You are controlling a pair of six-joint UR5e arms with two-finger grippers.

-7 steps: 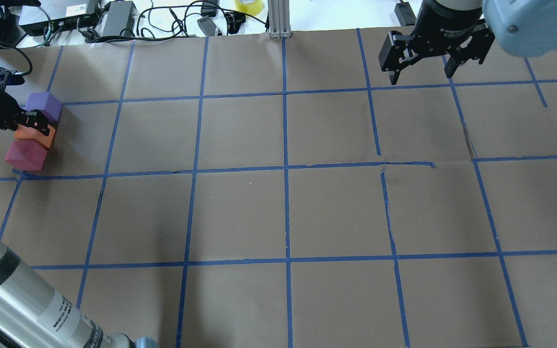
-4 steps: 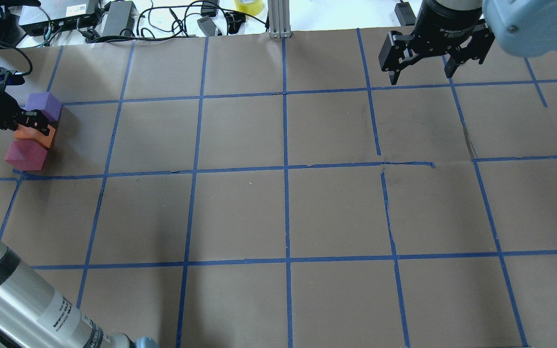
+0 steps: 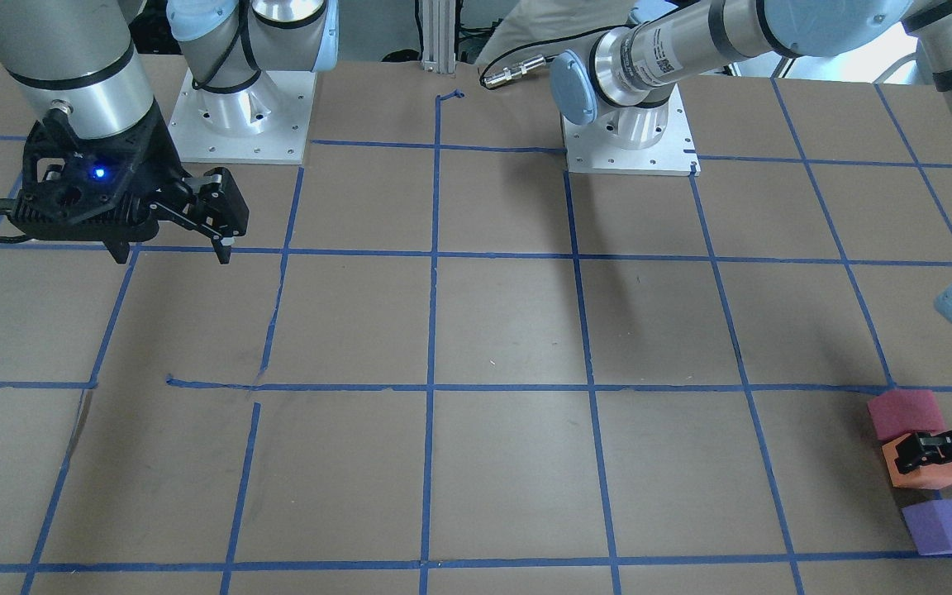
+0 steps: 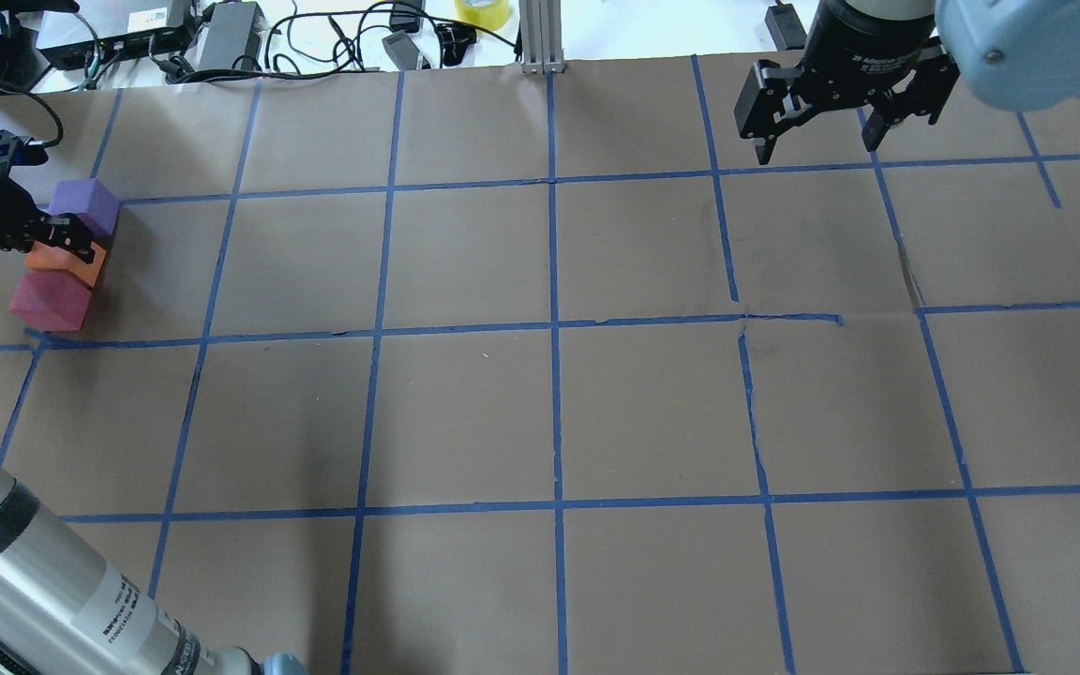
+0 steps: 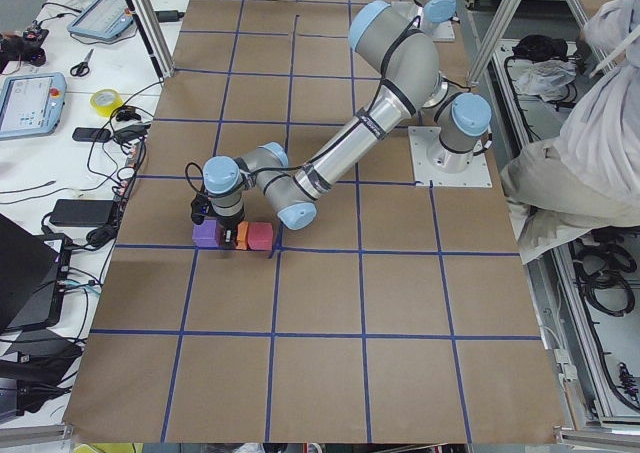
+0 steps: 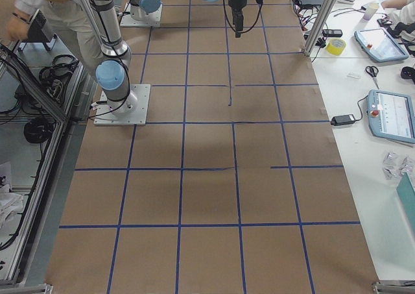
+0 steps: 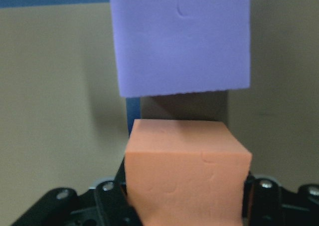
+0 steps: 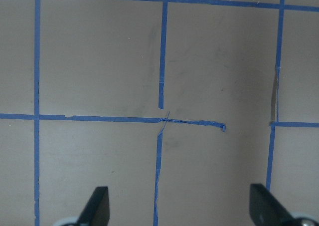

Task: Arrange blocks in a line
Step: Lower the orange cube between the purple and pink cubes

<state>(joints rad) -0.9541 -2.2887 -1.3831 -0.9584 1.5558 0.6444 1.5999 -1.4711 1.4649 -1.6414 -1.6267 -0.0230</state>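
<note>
While left pincer (image 4: 60, 246) pinches the orange block (image 7: 187, 171), right pincer (image 4: 819, 148), label (image 4: 863, 61) blurred, gapes.

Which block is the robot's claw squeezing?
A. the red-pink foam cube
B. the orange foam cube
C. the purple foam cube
B: the left claw is closed on both sides of the small orange foam cube, which sits between the small purple foam cube and the small red-pink foam cube.

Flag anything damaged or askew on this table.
The blue tape grid is broken right of centre: one line stops short and the crossing line jogs sideways. A dark tear or crease marks the paper nearby. The orange block, gripped by the left hand, looks intact.
</note>
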